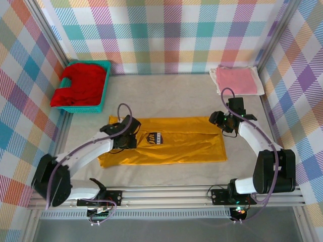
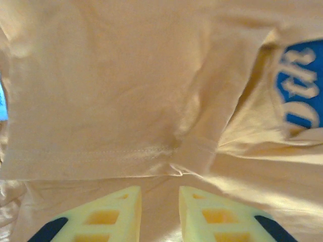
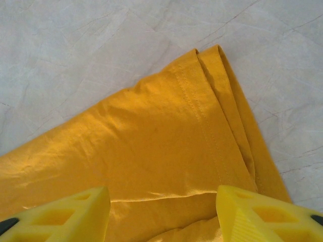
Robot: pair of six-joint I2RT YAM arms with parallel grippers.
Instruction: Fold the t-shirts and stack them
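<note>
Jaws parted above the mustard t-shirt [image 1: 176, 148], lying left-right, hem at right.

The table [image 1: 166, 96] carries a yellow t-shirt [image 1: 181, 146], pink t-shirt [image 1: 236, 80], teal basket [image 1: 83, 108].

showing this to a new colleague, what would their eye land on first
The mustard-yellow t-shirt, folded into a long band across the middle of the table, with the left fingers at its left end and the right fingers at its far right corner. Then the red t-shirt heaped in the teal basket far left, and the folded pink t-shirt far right.
</note>
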